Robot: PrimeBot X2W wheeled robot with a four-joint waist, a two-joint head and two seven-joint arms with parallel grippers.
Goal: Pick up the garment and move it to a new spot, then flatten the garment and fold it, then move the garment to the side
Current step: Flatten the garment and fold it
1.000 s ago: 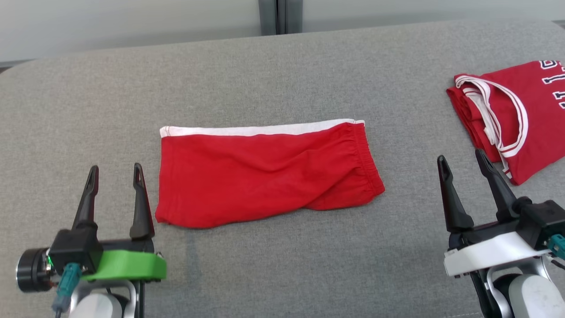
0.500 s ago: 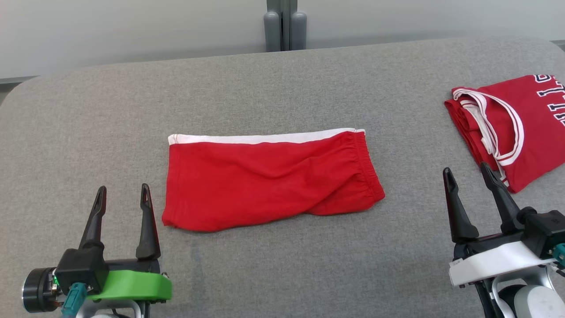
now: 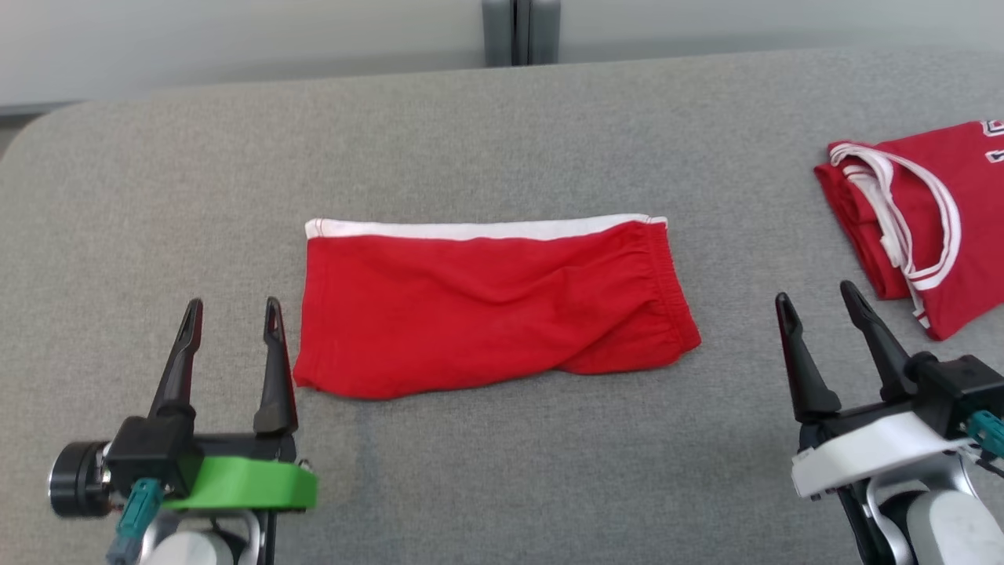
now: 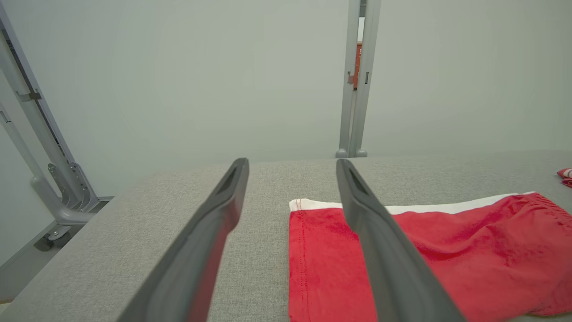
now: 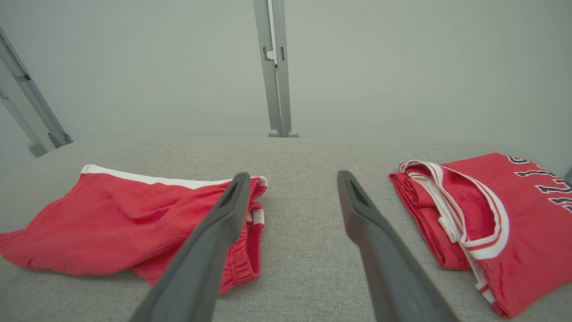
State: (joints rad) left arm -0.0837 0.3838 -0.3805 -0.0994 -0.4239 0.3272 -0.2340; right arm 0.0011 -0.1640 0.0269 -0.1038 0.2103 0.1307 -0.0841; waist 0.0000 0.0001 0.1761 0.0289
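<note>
Flanking the red shorts (image 3: 494,306) with left gripper (image 3: 233,302) and right gripper (image 3: 814,290), both spread wide, empty; probably needs pinching both layers at each end, lifting level.

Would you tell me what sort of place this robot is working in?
Probably a lab or test cell: a grey fabric-covered table, plain pale partition panels on grey metal posts, and red shorts and a red jersey laid out.

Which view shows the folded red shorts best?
The head view: the shorts are seen whole from above, with every edge visible. The left wrist view shows the shorts at a low angle, cropped by the frame. The right wrist view shows them foreshortened, with the waistband end partly hidden.
</note>
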